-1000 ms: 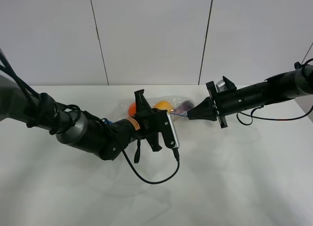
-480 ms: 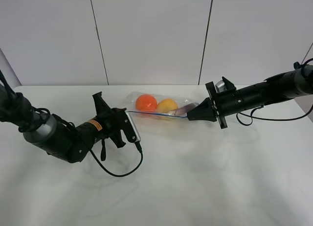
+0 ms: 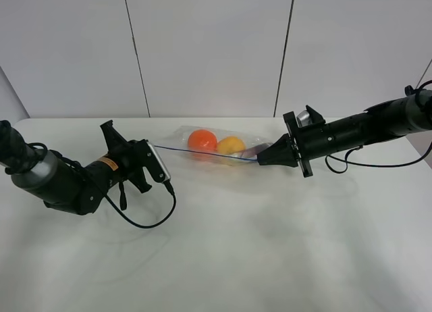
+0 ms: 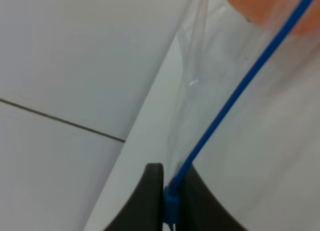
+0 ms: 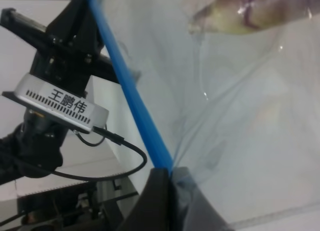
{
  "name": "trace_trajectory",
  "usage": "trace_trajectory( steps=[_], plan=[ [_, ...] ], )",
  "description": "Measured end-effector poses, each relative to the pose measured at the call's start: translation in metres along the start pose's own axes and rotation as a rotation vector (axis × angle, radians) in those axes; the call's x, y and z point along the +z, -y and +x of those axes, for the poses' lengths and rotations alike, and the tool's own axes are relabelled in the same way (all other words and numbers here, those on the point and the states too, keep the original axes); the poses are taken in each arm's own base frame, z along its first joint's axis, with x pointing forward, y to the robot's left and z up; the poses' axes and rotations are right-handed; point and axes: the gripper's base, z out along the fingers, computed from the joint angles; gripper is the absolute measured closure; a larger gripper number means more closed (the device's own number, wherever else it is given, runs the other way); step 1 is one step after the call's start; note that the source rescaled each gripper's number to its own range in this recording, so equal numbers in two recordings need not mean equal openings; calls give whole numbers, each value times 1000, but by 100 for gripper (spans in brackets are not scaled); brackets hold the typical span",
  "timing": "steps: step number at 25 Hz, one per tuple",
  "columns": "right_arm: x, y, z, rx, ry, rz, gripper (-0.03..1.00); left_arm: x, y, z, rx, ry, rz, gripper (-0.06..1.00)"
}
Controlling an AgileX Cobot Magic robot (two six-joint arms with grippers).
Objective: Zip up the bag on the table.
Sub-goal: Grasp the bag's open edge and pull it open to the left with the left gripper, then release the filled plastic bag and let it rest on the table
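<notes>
Here, your two arms are stretching the bag (image 3: 214,144) between them over the far side of the table (image 3: 283,251), close to the wall, with the left gripper (image 3: 152,148) at one end and the right gripper (image 3: 260,160) at the other. In the left wrist view, the left gripper (image 4: 169,192) is pinching the end of the blue strip (image 4: 235,96), its dark fingers (image 4: 152,191) pressing together on a small blue piece there, while the strip is running taut and straight away from them towards an orange fruit (image 4: 272,6) inside the clear plastic. In the right wrist view, the right gripper (image 5: 170,180) is nipping the opposite end of the strip (image 5: 129,86), its fingers (image 5: 157,196) closing on the plastic where the blue line is ending, and your left arm's wrist camera (image 5: 61,104) is showing beyond. From the high camera, the strip (image 3: 202,154) is lying as a thin line along the bag's near edge, sagging slightly from left to right. The orange fruit (image 3: 202,140), a yellow fruit (image 3: 231,145) and a purple eggplant (image 3: 252,150) are sitting side by side behind it, the eggplant nearest the right gripper. Whether the bag's underside is touching the table or hanging just above it, you cannot tell. A black cable (image 3: 150,221) is looping from the left arm onto the table.
</notes>
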Motion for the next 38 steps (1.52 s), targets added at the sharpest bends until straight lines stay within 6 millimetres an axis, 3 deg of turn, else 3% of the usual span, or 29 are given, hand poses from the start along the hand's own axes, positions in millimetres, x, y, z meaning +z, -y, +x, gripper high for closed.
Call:
trace_trajectory(
  steps=[7,10,11,12,15,18,22,27,32,38],
  plan=[
    [0,0,1,-3,-6,4,97,-1,0,0,29,38,11,94],
    [-1,2,1,-8,-16,14,97,0,-1,2,13,30,7,86],
    [-1,2,1,-8,-16,14,97,0,-2,4,-5,23,4,79],
    [-1,2,2,-9,-19,18,97,0,-3,6,-71,13,-1,62],
    [-1,2,2,-10,-20,19,97,0,-4,6,-189,13,-3,23],
    [-1,2,2,-10,-21,19,97,0,-8,13,-273,-1,-19,2],
    [-1,2,2,-11,-21,20,97,0,-19,30,-353,-72,-80,-4],
    [-1,2,2,-11,-22,19,97,-2,-28,49,-644,-165,-188,-5],
    [-1,2,2,-11,-22,19,97,1,-29,51,-755,-191,-201,-5],
    [-1,2,2,-11,-22,19,97,19,-31,51,-847,-303,-71,-5]
  ],
)
